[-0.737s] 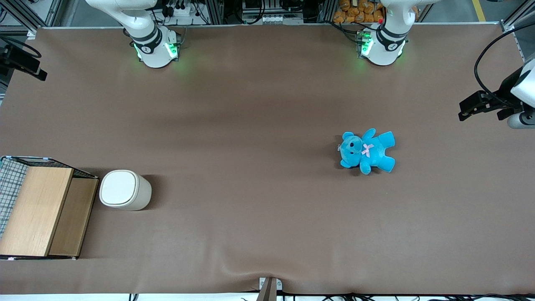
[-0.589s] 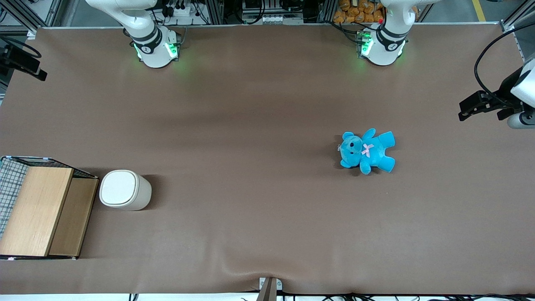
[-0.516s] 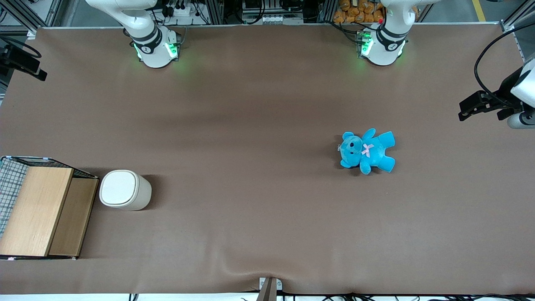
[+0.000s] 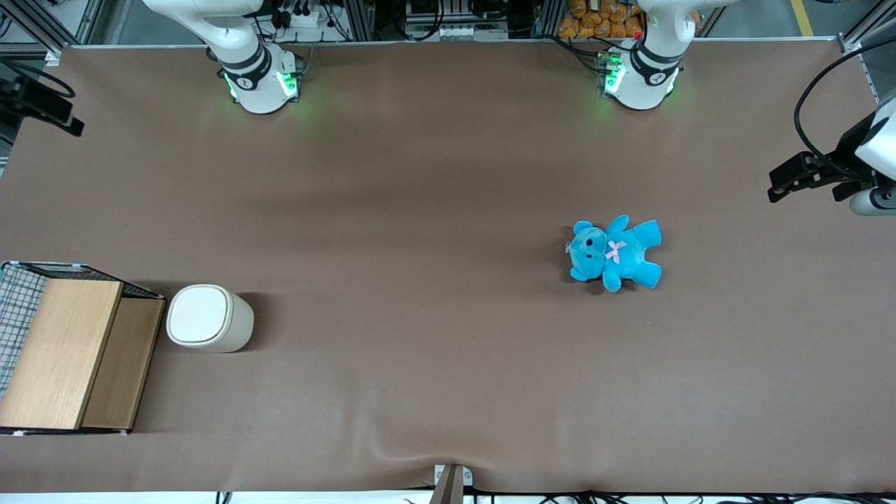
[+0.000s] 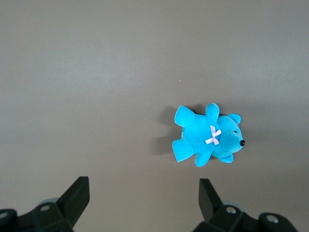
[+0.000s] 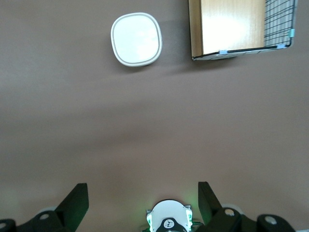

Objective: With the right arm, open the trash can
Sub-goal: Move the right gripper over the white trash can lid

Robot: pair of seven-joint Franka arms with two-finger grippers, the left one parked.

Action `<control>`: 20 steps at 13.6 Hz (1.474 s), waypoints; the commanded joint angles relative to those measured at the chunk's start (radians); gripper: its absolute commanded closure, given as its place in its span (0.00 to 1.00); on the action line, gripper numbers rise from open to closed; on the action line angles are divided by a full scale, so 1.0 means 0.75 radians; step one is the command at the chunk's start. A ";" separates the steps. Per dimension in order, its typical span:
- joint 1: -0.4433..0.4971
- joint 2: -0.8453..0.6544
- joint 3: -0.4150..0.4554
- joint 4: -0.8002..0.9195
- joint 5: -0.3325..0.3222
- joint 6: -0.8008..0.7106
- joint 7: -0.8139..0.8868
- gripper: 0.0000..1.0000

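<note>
The approach has barely begun: the slim black gripper [image 6: 140, 203] hangs high, fingers spread apart, well away from the small cream-white plastic trash can [image 4: 208, 317], lid closed, just beside the wooden-topped wire-mesh box [image 4: 66, 346]. Next, descend onto its lid.

A brown worktop [image 4: 434, 210] carries few things. The trash can [image 4: 208, 318], its lid shut, stands just beside a wooden-topped wire box [image 4: 66, 350] toward the working arm's end. A blue teddy bear [image 4: 614, 253] lies well apart, toward the parked arm's end. The right arm's end effector [image 6: 140, 200] hangs spread high above the bare cloth.
</note>
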 commanded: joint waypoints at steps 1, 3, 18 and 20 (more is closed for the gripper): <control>0.021 0.116 -0.012 0.002 -0.033 0.077 0.006 0.00; 0.023 0.187 -0.012 0.000 -0.041 0.123 0.006 0.00; -0.042 0.633 -0.014 0.000 -0.021 0.605 -0.090 1.00; -0.050 0.695 -0.014 -0.002 -0.019 0.640 -0.168 1.00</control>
